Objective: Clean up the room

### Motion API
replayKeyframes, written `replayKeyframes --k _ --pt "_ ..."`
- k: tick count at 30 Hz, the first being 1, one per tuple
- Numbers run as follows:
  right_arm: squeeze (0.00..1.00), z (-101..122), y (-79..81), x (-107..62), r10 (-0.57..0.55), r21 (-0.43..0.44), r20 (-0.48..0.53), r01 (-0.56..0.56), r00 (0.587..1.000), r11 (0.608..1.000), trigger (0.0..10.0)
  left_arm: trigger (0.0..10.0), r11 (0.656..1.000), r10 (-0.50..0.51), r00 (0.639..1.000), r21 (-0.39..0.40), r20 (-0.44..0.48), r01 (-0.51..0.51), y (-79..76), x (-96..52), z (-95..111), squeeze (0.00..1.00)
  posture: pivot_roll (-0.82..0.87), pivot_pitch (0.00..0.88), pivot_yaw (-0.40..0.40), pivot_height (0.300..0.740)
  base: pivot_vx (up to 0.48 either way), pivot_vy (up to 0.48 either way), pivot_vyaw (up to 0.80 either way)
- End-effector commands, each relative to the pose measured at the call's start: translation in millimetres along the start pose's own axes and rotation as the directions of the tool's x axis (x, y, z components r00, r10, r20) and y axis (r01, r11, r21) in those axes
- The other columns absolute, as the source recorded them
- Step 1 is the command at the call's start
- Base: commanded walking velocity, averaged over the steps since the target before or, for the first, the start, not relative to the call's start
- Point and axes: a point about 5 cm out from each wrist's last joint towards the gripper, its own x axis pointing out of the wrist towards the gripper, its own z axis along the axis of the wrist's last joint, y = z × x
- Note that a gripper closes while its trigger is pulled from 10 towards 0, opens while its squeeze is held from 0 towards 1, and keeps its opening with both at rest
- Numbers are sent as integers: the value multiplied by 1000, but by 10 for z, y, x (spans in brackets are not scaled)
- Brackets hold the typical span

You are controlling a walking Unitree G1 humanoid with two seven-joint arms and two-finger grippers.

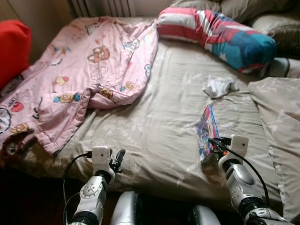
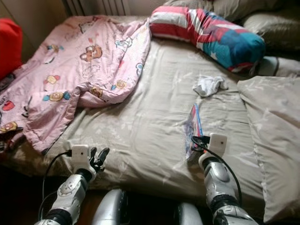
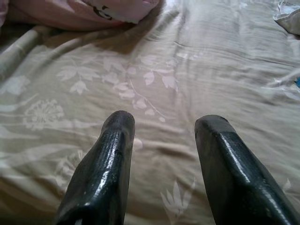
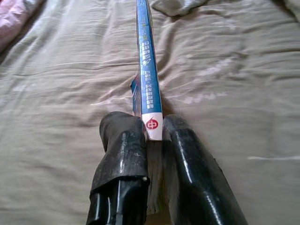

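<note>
A thin book (image 4: 149, 89) with a blue spine is held on its edge over the bed (image 1: 159, 126), near the front right part of the sheet. It is clamped between the two black fingers (image 4: 123, 154) of the right pincer (image 4: 152, 126), which press on both sides of its near end, so the spine with a small red mark is seen standing up between them. In the head views the colourful cover of the book is seen tilted up just in front of the right wrist. The left pincer (image 3: 164, 124) is held low over the front left part of the bed, with its fingers apart and nothing between them; pale flowers and leaves are printed on the beige sheet under it. A little white cloth (image 1: 219, 86) is lying crumpled on the sheet past the book, well apart from it. A long pillow (image 1: 220, 35) with red, white and blue-green stripes is laid across the far side of the bed. A pink blanket (image 1: 79, 79) with cartoon animals is spread in a messy heap over the left part of the bed. A red cushion (image 1: 13, 49) is seen at the far left, and a beige pillow (image 1: 279, 126) is lying along the right side.
</note>
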Motion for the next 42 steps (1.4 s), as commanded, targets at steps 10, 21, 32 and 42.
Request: replayKeyframes --k 10,21,32,42 --pt "0 -130 -394 -132 -200 10 -85 201 976 980 10000 10000 1000 7 999 20 -33 -6 64 -35 -39 0 -39 187 123 654 0 0 0" --pt "0 -89 -542 -180 -280 3 -53 281 958 960 10000 10000 1000 3 999 22 -35 -2 62 -24 -27 0 -41 195 128 654 0 0 0" --pt "0 -75 -584 -192 -318 0 -46 318 947 948 10000 10000 1000 5 999 21 -36 -4 51 -23 -28 0 -36 199 125 654 0 0 0" --pt "0 -91 -595 -204 -330 -1 -49 330 943 944 10000 10000 1000 11 999 21 -39 -10 60 -31 -35 0 -37 199 124 654 0 0 0"
